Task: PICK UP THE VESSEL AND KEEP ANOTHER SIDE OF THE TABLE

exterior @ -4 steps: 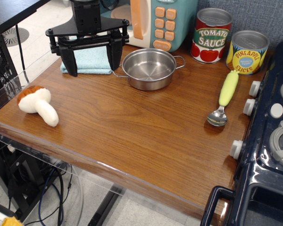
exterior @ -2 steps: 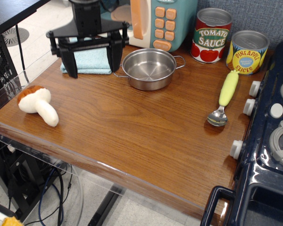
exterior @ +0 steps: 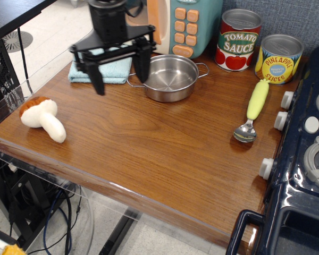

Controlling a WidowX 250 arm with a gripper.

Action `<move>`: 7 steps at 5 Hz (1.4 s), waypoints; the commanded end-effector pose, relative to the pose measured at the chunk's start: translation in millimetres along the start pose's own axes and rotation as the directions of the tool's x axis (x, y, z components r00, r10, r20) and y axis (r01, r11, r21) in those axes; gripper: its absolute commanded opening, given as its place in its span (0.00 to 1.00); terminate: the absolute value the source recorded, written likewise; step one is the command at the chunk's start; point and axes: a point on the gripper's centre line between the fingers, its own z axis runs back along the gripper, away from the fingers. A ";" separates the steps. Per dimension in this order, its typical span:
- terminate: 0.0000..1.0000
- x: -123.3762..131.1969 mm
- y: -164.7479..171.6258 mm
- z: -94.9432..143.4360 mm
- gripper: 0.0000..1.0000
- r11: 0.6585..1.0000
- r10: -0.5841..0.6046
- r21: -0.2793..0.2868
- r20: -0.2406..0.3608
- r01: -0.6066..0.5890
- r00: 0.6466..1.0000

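The vessel [exterior: 169, 77] is a small shiny steel pot with two wire loop handles. It stands empty on the brown wood-grain table [exterior: 149, 154] near the back. My black gripper [exterior: 120, 76] hangs open just left of the pot, fingers pointing down. Its right finger [exterior: 143, 69] is close to the pot's left handle and rim; I cannot tell whether they touch. Its left finger [exterior: 97, 81] is over bare table. The gripper holds nothing.
A light blue cloth [exterior: 103, 71] lies behind the gripper. A toy mushroom [exterior: 41, 118] lies at the left edge. A Tomato Sauce can [exterior: 239, 40], a Pineapple Slices can [exterior: 278, 58], a yellow-handled spoon [exterior: 252, 109] and a dark blue toy stove [exterior: 303, 159] are to the right.
The gripper has moved right and a little forward, from over the blue cloth to right beside the pot's left side. The pot has not moved.
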 end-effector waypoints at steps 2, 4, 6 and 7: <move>0.00 38.2 -36.9 -19.4 1.00 0.952 0.293 -0.110 0.062 -0.285 0.954; 0.00 45.5 -57.8 -51.4 1.00 0.948 0.318 -0.040 0.098 -0.316 0.943; 0.00 40.8 -62.8 -71.8 0.00 0.957 0.289 0.002 0.092 -0.291 0.953; 0.00 40.7 -62.4 -70.1 0.00 0.958 0.285 -0.014 0.099 -0.285 0.953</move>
